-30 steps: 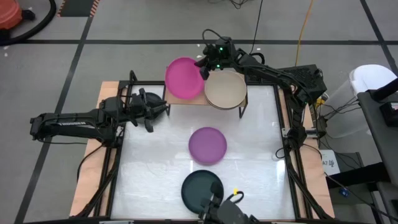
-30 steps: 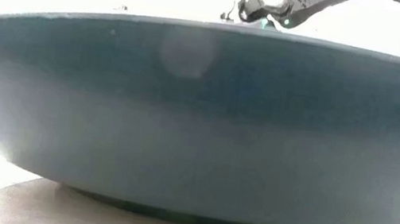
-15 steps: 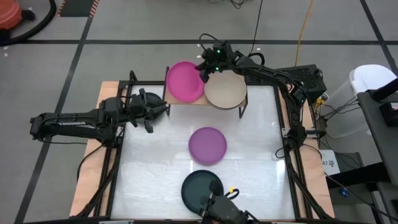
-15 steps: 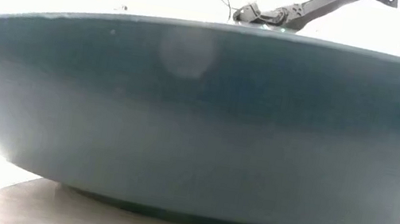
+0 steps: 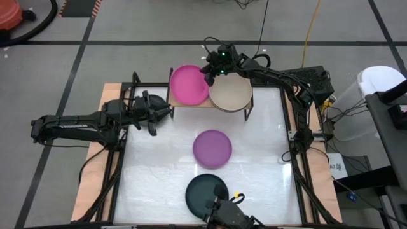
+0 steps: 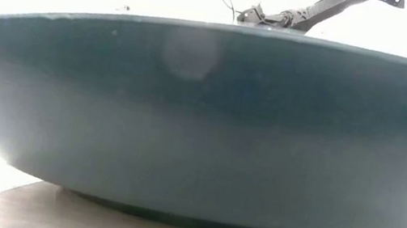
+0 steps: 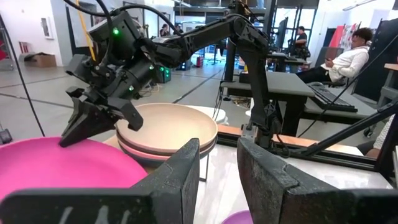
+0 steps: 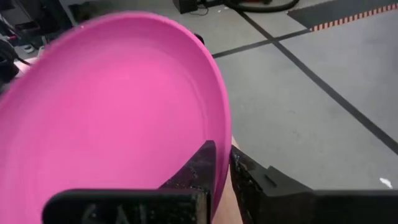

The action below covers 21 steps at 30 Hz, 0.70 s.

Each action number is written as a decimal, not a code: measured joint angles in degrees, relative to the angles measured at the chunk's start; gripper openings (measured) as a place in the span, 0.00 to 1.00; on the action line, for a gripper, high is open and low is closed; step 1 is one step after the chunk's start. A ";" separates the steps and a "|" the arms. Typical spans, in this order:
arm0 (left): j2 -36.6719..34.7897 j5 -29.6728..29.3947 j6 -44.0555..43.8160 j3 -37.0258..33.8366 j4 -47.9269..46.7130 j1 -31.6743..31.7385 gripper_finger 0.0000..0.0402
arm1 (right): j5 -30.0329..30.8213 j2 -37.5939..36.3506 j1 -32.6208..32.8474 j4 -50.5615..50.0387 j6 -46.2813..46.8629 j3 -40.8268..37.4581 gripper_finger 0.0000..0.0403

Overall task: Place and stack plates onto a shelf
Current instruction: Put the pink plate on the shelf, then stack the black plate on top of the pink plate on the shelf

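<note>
A magenta plate (image 5: 189, 84) is over the left half of the shelf (image 5: 191, 105), and my right gripper (image 5: 210, 72) is starting to open at its rim. A beige plate (image 5: 230, 93) tops a stack on the shelf's right half. A purple plate (image 5: 212, 148) lies flat mid-table. A dark teal plate (image 5: 205, 193) sits at the near edge and fills the low view (image 6: 203, 114). My left gripper (image 5: 169, 111) waits open, left of the shelf, touching nothing. My right gripper straddles the magenta plate's rim (image 8: 214, 127) on the side that faces the beige stack, one finger (image 8: 198, 165) on the inner face and one under the edge. It comes from the far right, slanting down. Whether the plate rests on the shelf cannot be told.
The shelf stands on thin black legs (image 5: 247, 113) at the table's far edge. The white table top (image 5: 159, 165) lies open around the purple plate. People sit at desks (image 7: 348, 59) in the room beyond.
My right gripper has carried the magenta plate a little down and toward the near edge, settling it lower over the shelf's left half. The hold has begun to loosen.
</note>
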 joint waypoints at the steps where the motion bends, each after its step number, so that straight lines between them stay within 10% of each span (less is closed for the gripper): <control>1: 0.00 0.00 -0.13 -0.01 -0.01 0.00 0.28 | -0.01 0.00 0.00 0.40 -0.04 0.00 0.09; 13: 0.00 0.00 -0.93 -0.02 -0.41 -0.07 0.28 | -0.38 -1.61 0.06 1.42 0.12 -0.13 0.25; 21: 0.00 -1.00 -4.53 0.02 -4.47 -0.09 0.28 | -8.69 -15.09 1.83 -0.44 -2.11 -0.65 0.27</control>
